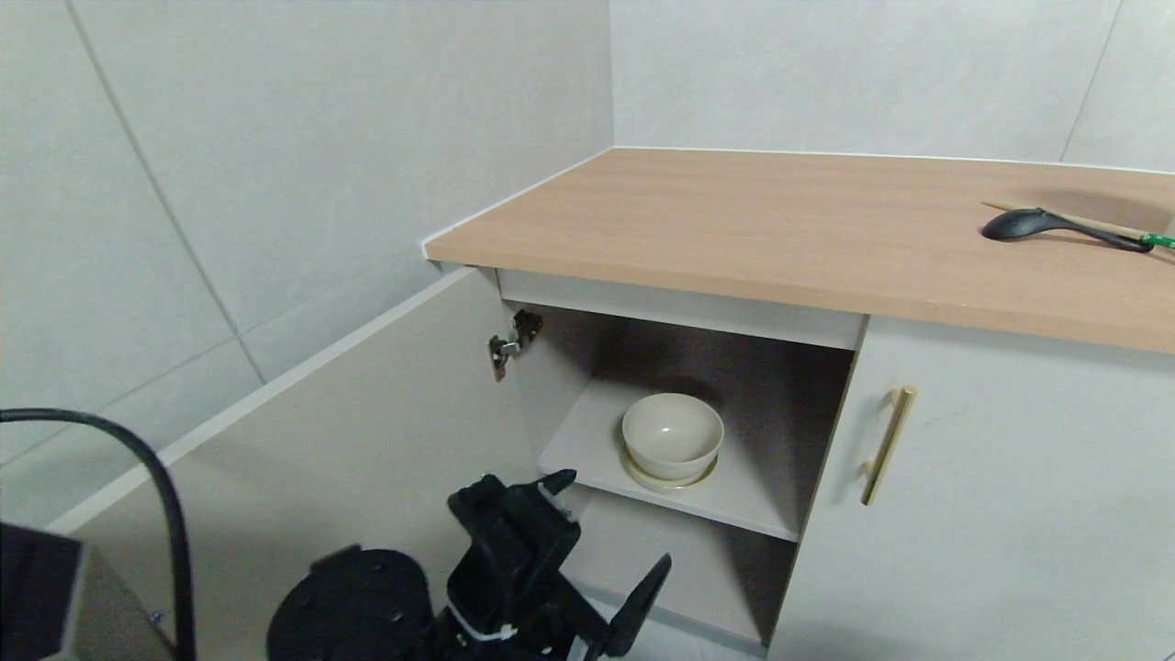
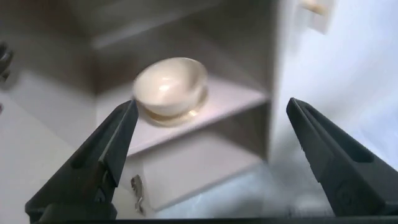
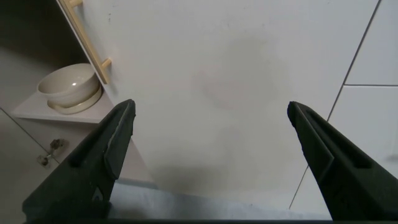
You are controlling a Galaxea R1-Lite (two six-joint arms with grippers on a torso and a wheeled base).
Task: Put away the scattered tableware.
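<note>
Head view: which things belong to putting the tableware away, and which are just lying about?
Part of the job:
bowl on its saucer, on the cupboard shelf
black spoon and wooden chopstick, on the countertop
left pincer, open, before the cupboard

Just there:
gold door handle
door hinge

Cream bowl [image 1: 672, 434] sits on a saucer [image 1: 670, 484] on the open cabinet's shelf [image 1: 587, 441], near centre. Left gripper [image 1: 612, 519] at 6 o'clock, jaws spread. Black spoon [image 1: 1019, 224] and chopstick [image 1: 996, 207] on countertop [image 1: 734, 229], 2 o'clock.
</note>
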